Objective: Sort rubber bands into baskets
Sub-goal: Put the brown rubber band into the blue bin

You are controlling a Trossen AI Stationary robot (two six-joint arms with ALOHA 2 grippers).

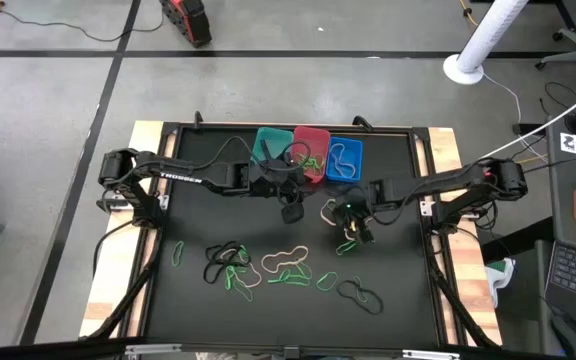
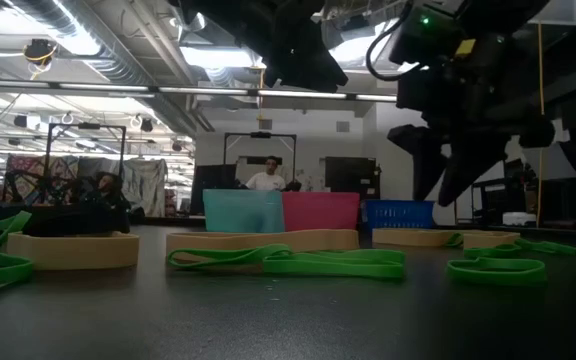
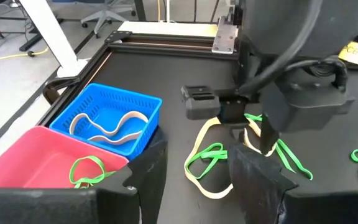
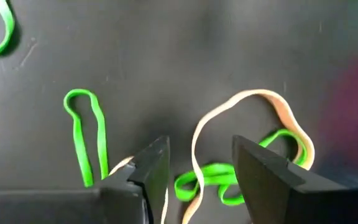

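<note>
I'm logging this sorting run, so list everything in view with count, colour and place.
baskets: three, teal, red and blue, in a row at the table's far middle.
band in blue basket: one, tan.
band in red basket: one, green.
loose rubber bands: many, green, tan and black, across the near table.
tangle under right gripper: tan with green.
table: one, black.
person: one, in the room behind.
left gripper: jaws open, near the baskets.
right gripper: jaws open over the tangle.
</note>
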